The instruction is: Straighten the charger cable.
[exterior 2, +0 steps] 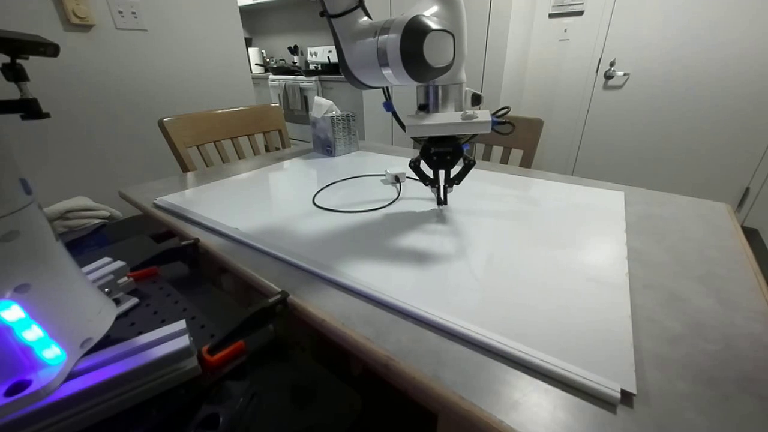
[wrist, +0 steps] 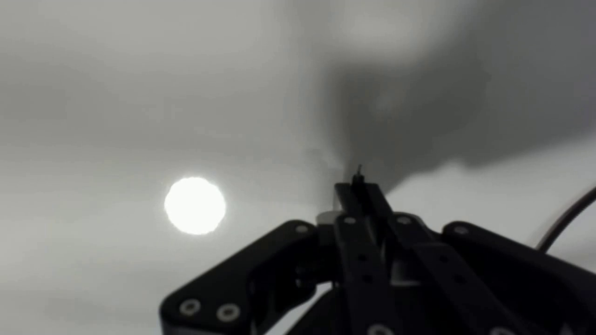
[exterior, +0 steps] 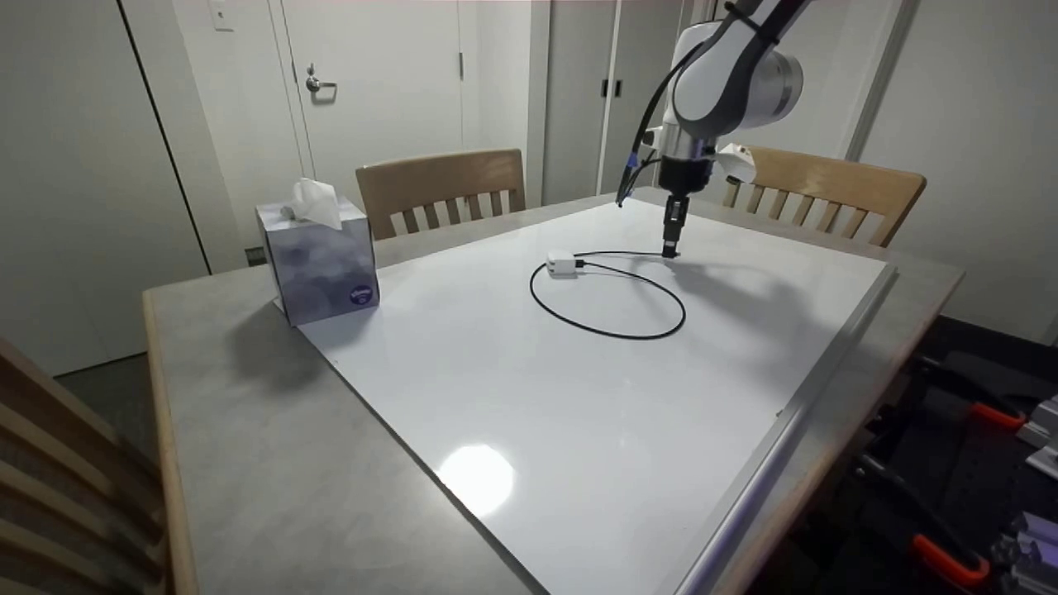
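On a white board [exterior: 496,397] over a grey table [exterior: 240,430], the charger cable [exterior: 636,337] is looped, its end clamped between the fingers [wrist: 351,237]; beyond the board, 2 chairs [exterior: 442,169] and a door [exterior: 384,91] are seen.

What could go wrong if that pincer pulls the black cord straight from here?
Slipping: the pincer is shut on a very thin black cord, which might slide free.
Dragging: the cord runs into the white block, which could get pulled along instead of the cord straightening.
Snagging: another stretch of cord passes close by that block, so it may catch there.
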Available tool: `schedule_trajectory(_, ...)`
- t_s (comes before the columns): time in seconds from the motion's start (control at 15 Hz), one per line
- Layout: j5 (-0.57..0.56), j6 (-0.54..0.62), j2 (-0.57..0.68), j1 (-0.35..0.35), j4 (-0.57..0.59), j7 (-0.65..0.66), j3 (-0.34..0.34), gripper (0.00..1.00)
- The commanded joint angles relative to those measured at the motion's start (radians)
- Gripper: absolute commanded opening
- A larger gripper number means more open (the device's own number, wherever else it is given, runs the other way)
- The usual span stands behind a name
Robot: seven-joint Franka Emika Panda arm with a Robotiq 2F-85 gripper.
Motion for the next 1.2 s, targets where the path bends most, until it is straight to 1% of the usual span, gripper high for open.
schedule_trajectory(0.0,-0.038,-0.045,0.019,-0.007,0.086,-0.134,0.007,0.02)
schedule_trajectory(0.13,-0.028,-0.044,0.041,-0.011,0.140,-0.226,0.034,0.02)
schedule_trajectory(0.27,-0.019,-0.044,0.065,0.005,0.194,-0.309,0.063,0.02)
schedule_trajectory(0.33,-0.010,-0.038,0.075,-0.002,0.209,-0.363,0.085,0.02)
schedule_trajectory(0.4,-0.006,-0.015,0.034,0.018,0.148,-0.290,0.042,0.08)
schedule_trajectory(0.53,-0.002,-0.015,0.052,0.023,0.177,-0.327,0.062,0.08)
schedule_trajectory(0.73,-0.002,-0.015,0.063,0.021,0.188,-0.340,0.064,0.08)
schedule_trajectory(0.8,-0.002,-0.015,0.066,0.020,0.190,-0.341,0.064,0.02)
schedule_trajectory(0.87,-0.015,0.012,0.072,0.024,0.200,-0.355,0.062,0.02)
schedule_trajectory(0.93,-0.044,0.059,0.080,0.026,0.215,-0.400,0.066,0.02)
schedule_trajectory(1.13,-0.048,0.111,0.095,0.006,0.259,-0.529,0.107,0.02)
